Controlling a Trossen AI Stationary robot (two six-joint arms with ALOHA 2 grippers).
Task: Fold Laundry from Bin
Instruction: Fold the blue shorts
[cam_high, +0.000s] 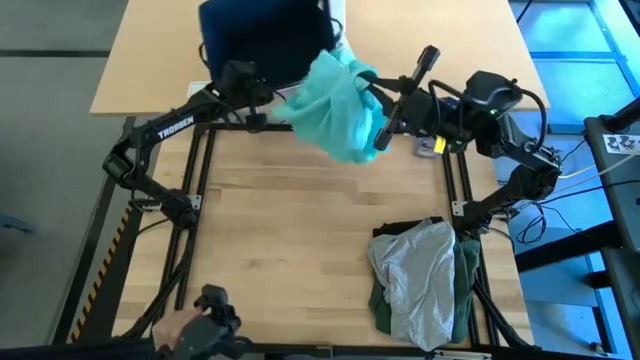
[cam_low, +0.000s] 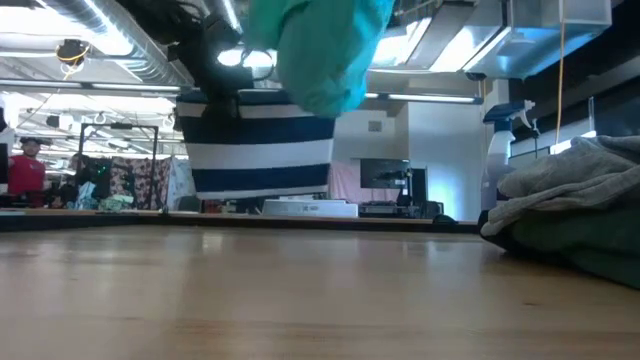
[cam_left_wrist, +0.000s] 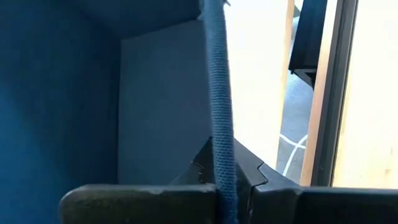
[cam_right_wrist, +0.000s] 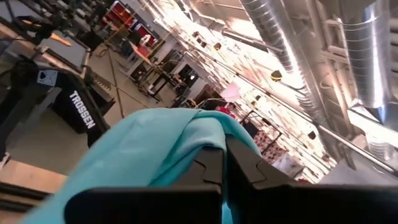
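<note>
The bin (cam_high: 262, 35), dark navy with white stripes (cam_low: 260, 150), is at the table's far edge, its opening turned toward the high camera. My left gripper (cam_high: 260, 100) is shut on its rim. A teal-green garment (cam_high: 335, 105) hangs bunched in the air beside the bin, high above the table in the low view (cam_low: 320, 50). My right gripper (cam_high: 385, 115) is shut on it. At the near right lies a pile of laundry: a light grey piece (cam_high: 420, 280) on top of a dark green one (cam_high: 468, 285). My left gripper pinches the bin's corded top rim (cam_left_wrist: 219, 124) between its two fingers (cam_left_wrist: 143, 202), one finger inside the bin and one outside. The fingers lie across the rim. Whether the bin's bottom rests on anything cannot be told. My right gripper pinches a bunched part of the teal-green garment (cam_right_wrist: 186, 134) between its fingers (cam_right_wrist: 249, 168), coming about level from the table's right. Cloth drapes over the fingers, several layers thick. The rest hangs slack below, clear of the table (cam_low: 330, 85).
A second wooden table (cam_high: 150, 50) adjoins the far side, and a white box (cam_high: 338, 12) shows behind the bin. A person's hand (cam_high: 180, 325) is at the near left edge. The bare tabletop (cam_high: 290, 220) lies between the arms.
</note>
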